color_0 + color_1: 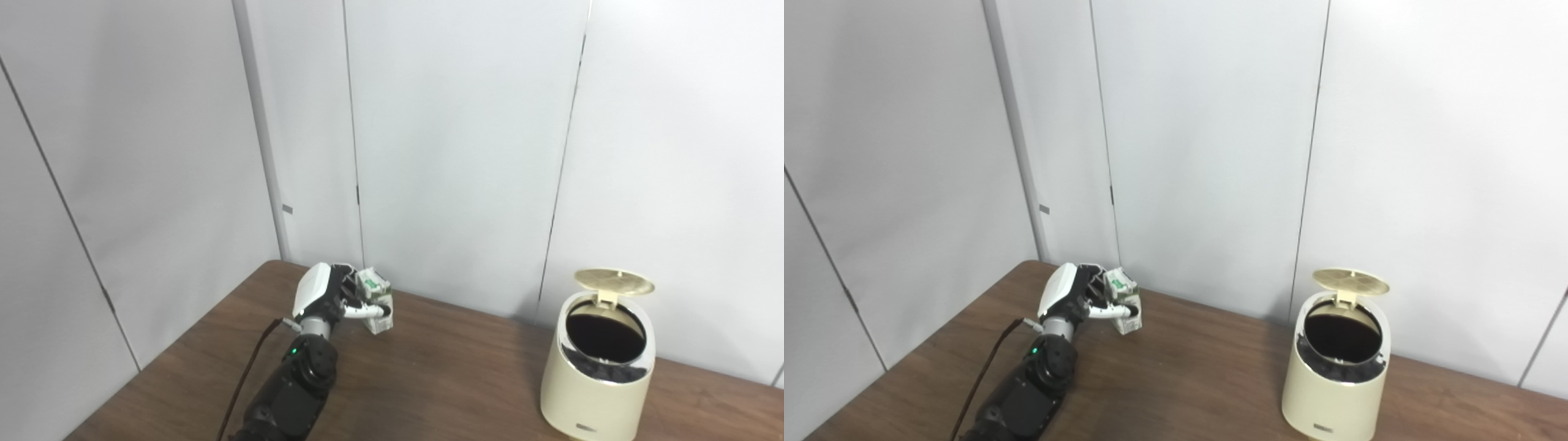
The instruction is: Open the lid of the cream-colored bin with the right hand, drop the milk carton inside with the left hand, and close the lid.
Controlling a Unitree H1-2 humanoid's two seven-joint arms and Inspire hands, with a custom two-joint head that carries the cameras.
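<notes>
A small white milk carton [377, 300] with green print stands near the table's far left corner. My left hand [327, 295] is wrapped around it, fingers closed on its front and side; the carton looks to rest on or just above the wood. The cream-colored bin [597, 373] stands at the right, its round lid [614, 282] flipped up at the back and its dark inside [603, 338] showing. The same bin [1338, 370] and carton [1124, 301] appear in the right eye view. My right hand is out of view.
The brown wooden table [441, 380] runs between the carton and the bin. Grey wall panels [453, 153] close in right behind the table's far edge. A dark cable [245, 373] hangs along my left forearm.
</notes>
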